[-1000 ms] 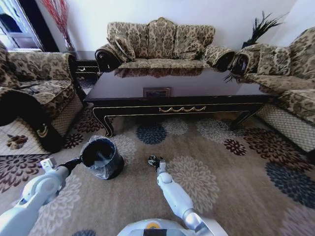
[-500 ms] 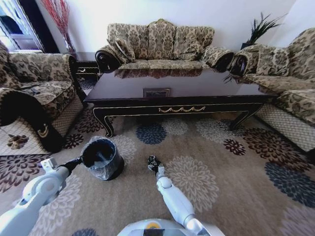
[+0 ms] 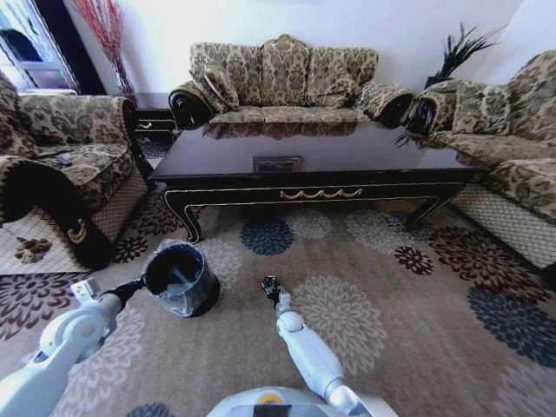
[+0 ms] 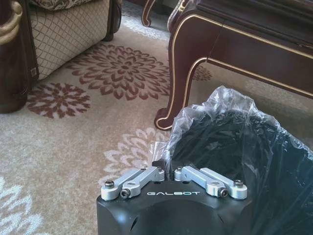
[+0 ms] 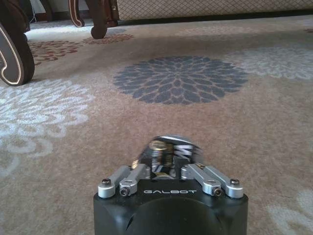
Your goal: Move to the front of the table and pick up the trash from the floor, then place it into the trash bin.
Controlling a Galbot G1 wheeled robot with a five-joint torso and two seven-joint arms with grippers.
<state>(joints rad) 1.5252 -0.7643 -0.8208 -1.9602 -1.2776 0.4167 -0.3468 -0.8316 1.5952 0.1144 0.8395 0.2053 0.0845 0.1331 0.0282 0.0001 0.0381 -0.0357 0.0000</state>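
The trash bin [image 3: 178,276] stands on the patterned floor [image 3: 391,347] left of centre, in front of the dark table [image 3: 313,152]. My left gripper [image 3: 137,284] is at the bin's near rim. In the left wrist view the left gripper [image 4: 168,169] is shut against the edge of the bin's plastic bag [image 4: 234,161], beside a table leg [image 4: 181,73]. My right gripper [image 3: 270,285] hangs low over the carpet right of the bin. In the right wrist view the right gripper [image 5: 166,156] is closing on a small dark crumpled piece of trash [image 5: 168,147].
Patterned sofas stand on the left [image 3: 52,165], at the back [image 3: 287,82] and on the right [image 3: 512,139]. A small picture frame [image 3: 277,162] is reflected in the table top. Open carpet stretches to the right of my right arm.
The right gripper was open before and is now closing on the dark piece. The bin and the left arm have stayed in place.
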